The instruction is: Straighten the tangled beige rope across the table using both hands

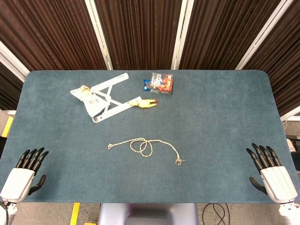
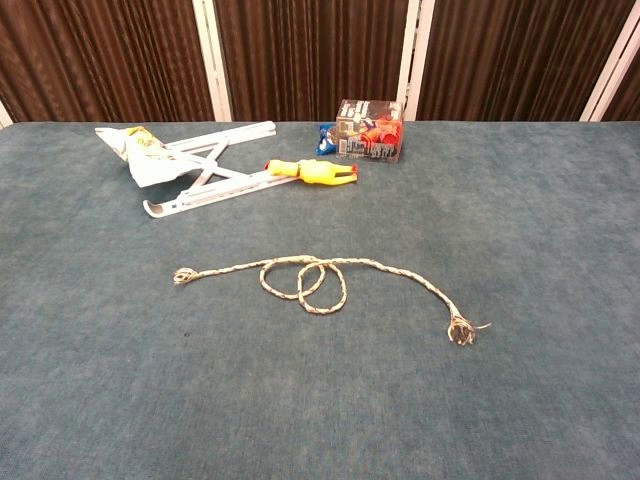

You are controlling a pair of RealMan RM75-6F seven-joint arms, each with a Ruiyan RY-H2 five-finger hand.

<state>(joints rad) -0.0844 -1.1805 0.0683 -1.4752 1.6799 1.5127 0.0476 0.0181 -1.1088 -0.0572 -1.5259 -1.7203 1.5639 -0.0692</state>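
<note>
Evidently both hands start empty, fingers spread — the left hand (image 1: pixel 24 174) and right hand (image 1: pixel 273 172) lie nearest, well apart from the beige rope (image 1: pixel 142 146). The rope, mid-table, looks light and limp — take its frayed ends, either side of the loops.

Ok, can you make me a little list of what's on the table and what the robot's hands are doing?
rope: beige rope lies loose mid-table, looped in the middle, both ends frayed
left hand: left hand open at the near left edge, holding nothing
right hand: right hand open at the near right edge, holding nothing
far side: white folding rack, yellow rubber chicken, small box
table: blue-green cloth
</note>
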